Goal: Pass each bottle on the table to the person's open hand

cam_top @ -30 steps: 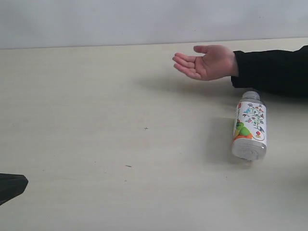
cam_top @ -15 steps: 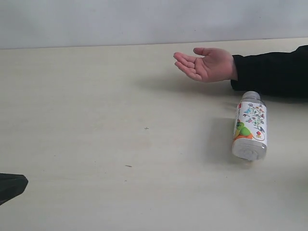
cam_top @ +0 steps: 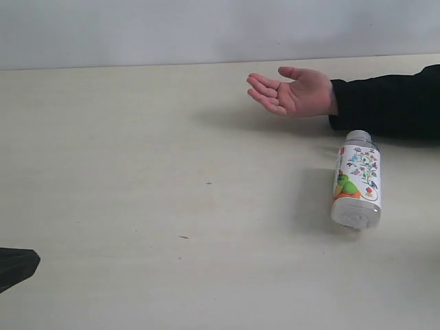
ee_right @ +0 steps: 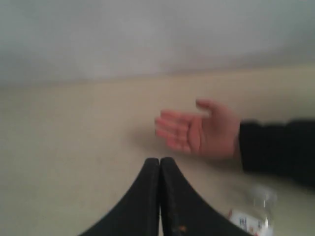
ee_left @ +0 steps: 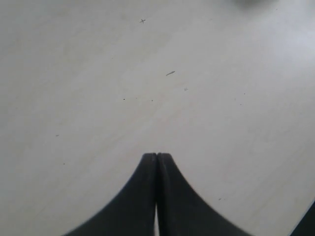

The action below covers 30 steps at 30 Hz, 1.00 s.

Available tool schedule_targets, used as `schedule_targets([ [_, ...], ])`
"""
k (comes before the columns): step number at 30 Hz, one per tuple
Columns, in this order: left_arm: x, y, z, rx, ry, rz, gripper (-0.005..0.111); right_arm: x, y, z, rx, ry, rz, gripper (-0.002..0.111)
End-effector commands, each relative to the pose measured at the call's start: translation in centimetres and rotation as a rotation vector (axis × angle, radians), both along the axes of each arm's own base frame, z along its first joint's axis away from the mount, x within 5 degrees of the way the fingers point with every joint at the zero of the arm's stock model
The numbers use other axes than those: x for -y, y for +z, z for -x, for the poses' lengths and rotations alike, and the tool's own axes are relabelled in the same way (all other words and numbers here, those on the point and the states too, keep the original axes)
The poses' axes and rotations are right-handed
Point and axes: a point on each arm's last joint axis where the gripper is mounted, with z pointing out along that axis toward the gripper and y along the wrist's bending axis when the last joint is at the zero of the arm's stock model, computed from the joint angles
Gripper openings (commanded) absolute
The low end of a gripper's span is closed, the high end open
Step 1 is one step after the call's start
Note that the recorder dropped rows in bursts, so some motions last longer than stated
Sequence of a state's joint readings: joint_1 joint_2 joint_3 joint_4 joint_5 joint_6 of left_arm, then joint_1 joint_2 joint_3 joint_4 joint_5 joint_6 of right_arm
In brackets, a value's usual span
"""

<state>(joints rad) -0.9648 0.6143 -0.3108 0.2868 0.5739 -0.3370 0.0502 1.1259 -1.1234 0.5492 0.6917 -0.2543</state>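
One clear bottle with a floral label (cam_top: 357, 181) lies on its side on the cream table (cam_top: 137, 172), at the right, its cap toward the person's sleeve. The same bottle (ee_right: 253, 216) shows blurred in the right wrist view. The person's open hand (cam_top: 294, 91) hovers palm up just beyond it, reaching in from the right; I see the hand (ee_right: 199, 132) in the right wrist view too. My left gripper (ee_left: 157, 155) is shut and empty over bare table, and its dark tip (cam_top: 17, 267) shows at the left edge. My right gripper (ee_right: 160, 160) is shut and empty, short of the hand.
A pale wall (cam_top: 206, 31) runs behind the table's far edge. The person's black sleeve (cam_top: 388, 103) lies across the back right. Small dark specks (cam_top: 208, 183) mark the tabletop.
The hand has shifted very slightly. The bottle and the left gripper's tip have not moved.
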Motion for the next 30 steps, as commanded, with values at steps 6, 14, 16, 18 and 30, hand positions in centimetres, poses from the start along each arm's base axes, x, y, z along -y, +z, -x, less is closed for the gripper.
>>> schedule_targets([
  [6, -0.1, -0.1, 0.0, 0.004, 0.002, 0.004, 0.0, 1.5, -10.4, -4.9, -0.838, -0.005, 0.277, 0.0],
  [14, -0.1, -0.1, 0.0, 0.004, 0.002, 0.004, 0.0, 2.2, -14.1, -4.1, -0.908, -0.094, 0.299, 0.0],
  [16, -0.1, -0.1, 0.0, 0.004, 0.002, 0.004, 0.0, 2.2, -14.5, -4.2, -0.952, -0.201, 0.235, 0.01],
  [18, -0.1, -0.1, 0.0, 0.004, 0.002, 0.004, 0.0, 1.8, -15.0, -4.2, -0.982, -0.245, 0.22, 0.014],
  [30, -0.1, -0.1, 0.0, 0.004, 0.002, 0.004, 0.0, -3.9, -20.0, -6.3, -1.001, -0.207, 0.277, 0.052],
])
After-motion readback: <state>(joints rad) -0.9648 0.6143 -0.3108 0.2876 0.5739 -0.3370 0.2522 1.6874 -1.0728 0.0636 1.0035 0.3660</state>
